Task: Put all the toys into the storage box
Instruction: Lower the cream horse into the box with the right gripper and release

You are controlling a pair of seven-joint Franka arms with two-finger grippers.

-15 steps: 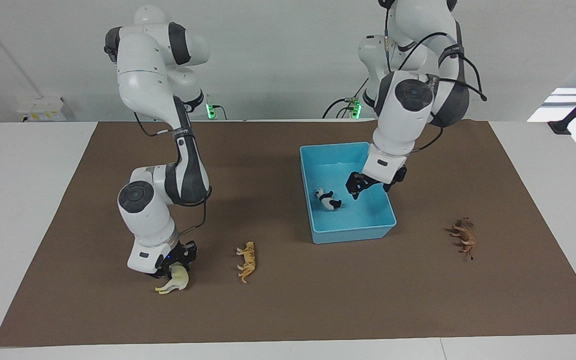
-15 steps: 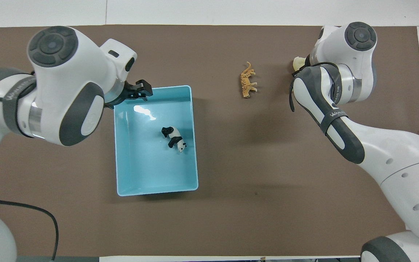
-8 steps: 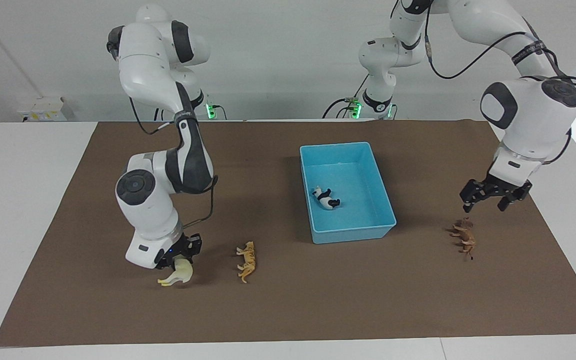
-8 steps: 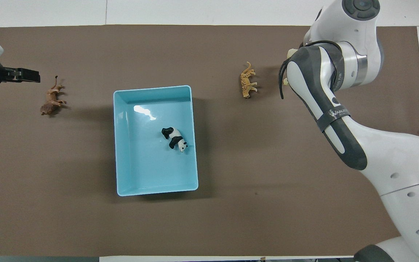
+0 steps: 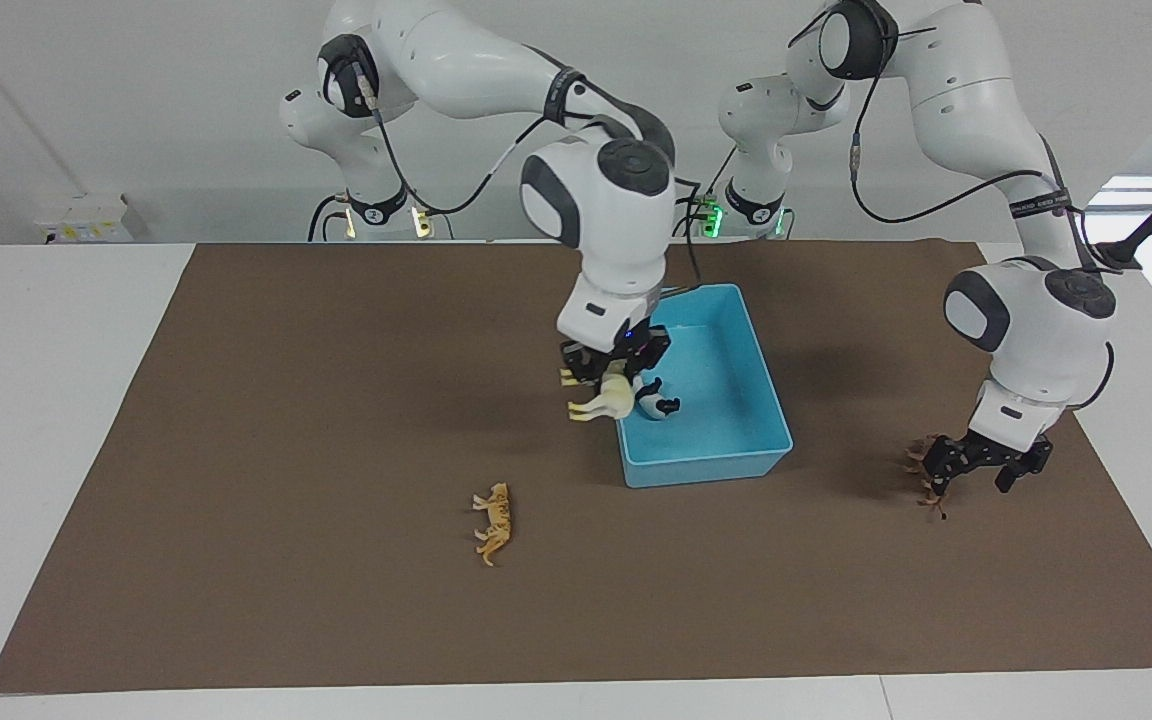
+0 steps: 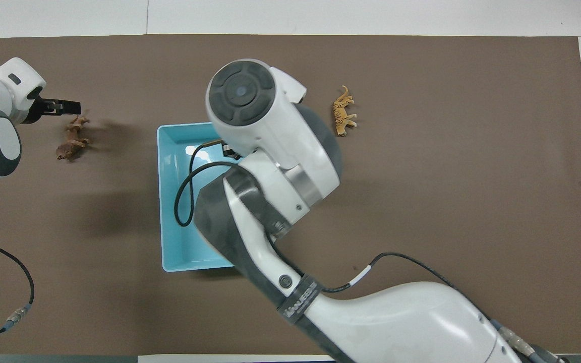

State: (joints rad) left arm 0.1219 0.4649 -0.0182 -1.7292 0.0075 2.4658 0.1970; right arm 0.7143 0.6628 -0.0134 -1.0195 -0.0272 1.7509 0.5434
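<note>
From my remote station I see a brown mat (image 5: 286, 420) on a white table, with both arms over it. My right gripper (image 5: 612, 372) is clamped on the cream long-necked toy (image 5: 604, 400), which hangs in the air over the rim of the light blue storage box (image 5: 736, 462), at the side of the box toward the right arm's end of the table. In the overhead view the right arm's wrist covers this gripper and the toy.

Inside the box lies the black-and-white panda (image 5: 656, 400) on its side, on the box floor just beside the hanging cream toy. I can see nothing else in the box.

My left gripper (image 5: 981, 468) is low over the mat toward the left arm's end, fingers spread apart. The brown shaggy toy (image 6: 71, 142) lies on the mat just beside its fingertips; I cannot tell whether they touch it.

The orange striped tiger (image 5: 494, 520) lies on the mat, farther from the robots than the box and well apart from both grippers.
</note>
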